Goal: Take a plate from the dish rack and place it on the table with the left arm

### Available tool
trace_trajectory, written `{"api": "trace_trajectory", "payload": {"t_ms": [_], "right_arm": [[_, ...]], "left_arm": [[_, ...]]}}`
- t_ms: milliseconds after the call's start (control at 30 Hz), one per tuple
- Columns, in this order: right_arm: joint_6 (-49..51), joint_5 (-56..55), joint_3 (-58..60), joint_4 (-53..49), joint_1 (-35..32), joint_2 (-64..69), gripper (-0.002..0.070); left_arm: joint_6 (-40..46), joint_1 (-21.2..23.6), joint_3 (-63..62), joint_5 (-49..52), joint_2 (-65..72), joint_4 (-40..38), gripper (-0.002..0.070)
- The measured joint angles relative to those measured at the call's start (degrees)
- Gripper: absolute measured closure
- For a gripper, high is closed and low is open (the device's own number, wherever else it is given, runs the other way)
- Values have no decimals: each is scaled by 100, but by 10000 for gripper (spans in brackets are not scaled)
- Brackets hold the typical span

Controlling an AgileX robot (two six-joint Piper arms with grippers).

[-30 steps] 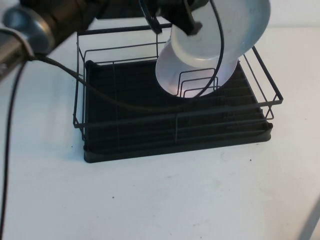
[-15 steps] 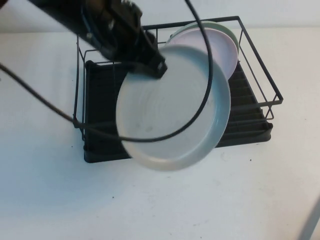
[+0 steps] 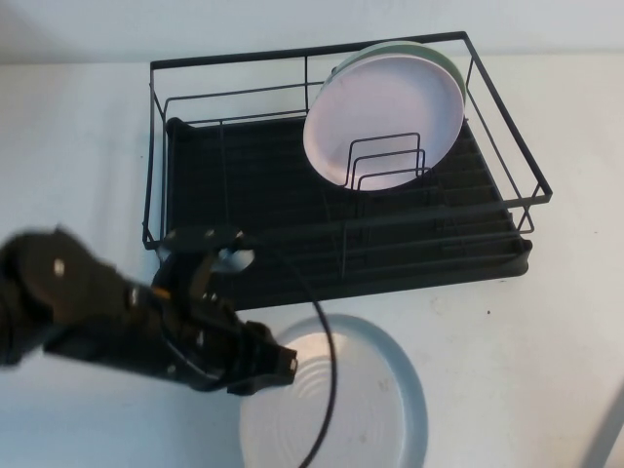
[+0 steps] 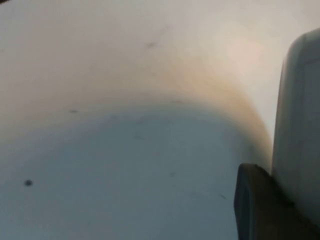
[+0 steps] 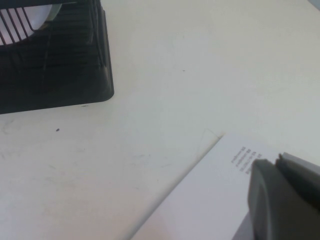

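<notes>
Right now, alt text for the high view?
The left gripper holds the plate by its rim, low over the table in front of the dish rack. A pink plate stands in the rack; the right gripper is out of this view.

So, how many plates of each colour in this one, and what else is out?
Blue-grey plate, just over the table, left hand at its rim: 1
Pink plate, in rack: 1
Mint-green plate, behind pink: 1
Dish rack: 1
Right hand, parked apart
Total: 4
</notes>
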Motion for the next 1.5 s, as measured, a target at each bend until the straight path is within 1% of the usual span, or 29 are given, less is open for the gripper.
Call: {"api": "trace_trajectory", "payload": {"t_ms": [67,133,200,267,400,467,500,567,633,733,833,1000,1067,1133,1167,1267,1333,1400,1500], "right_arm": [[0,0,0,0,0,0,694],[0,0,0,0,0,0,694],[0,0,0,0,0,0,694],[0,0,0,0,0,0,694],[0,0,0,0,0,0,694],[0,0,0,0,0,0,694],[0,0,0,0,0,0,694],[0,0,0,0,0,0,694],[0,0,0,0,0,0,694],[0,0,0,0,0,0,694],[0,0,0,0,0,0,694],[0,0,0,0,0,0,694],[0,0,0,0,0,0,694],[0,0,0,0,0,0,694],[0,0,0,0,0,0,694],[0,0,0,0,0,0,694],[0,0,0,0,0,0,694],[0,0,0,0,0,0,694],[0,0,0,0,0,0,694]], "left_arm": [[130,0,518,-923,-23,-562,599],[341,0,861,-1492,-23,-1176,600],[606,0,979,-1765,-50,-1643,600],[803,0,1012,-1965,-50,-1879,600],[1087,0,1028,-2408,30,-2111,599],[1189,0,1028,-2543,138,-2194,584],[1218,0,1028,-2596,209,-2195,561],[1302,0,1028,-2707,377,-2153,487],[1362,0,1038,-2797,596,-2087,384],[1400,0,1038,-2862,782,-2043,253],[1414,0,1038,-2937,776,-1814,204],[1414,121,1038,-2771,185,-1214,188],[1414,197,1038,-2666,-341,-1068,204],[1414,252,1038,-2569,-994,-869,267],[1414,252,1038,-2531,-1352,-762,322],[1414,252,1052,-2454,-2377,-453,546],[1414,252,1140,-2442,-2982,-322,616],[1414,252,1284,-2442,-3540,-252,648],[1414,252,1588,-2330,-4108,-198,668]]}}
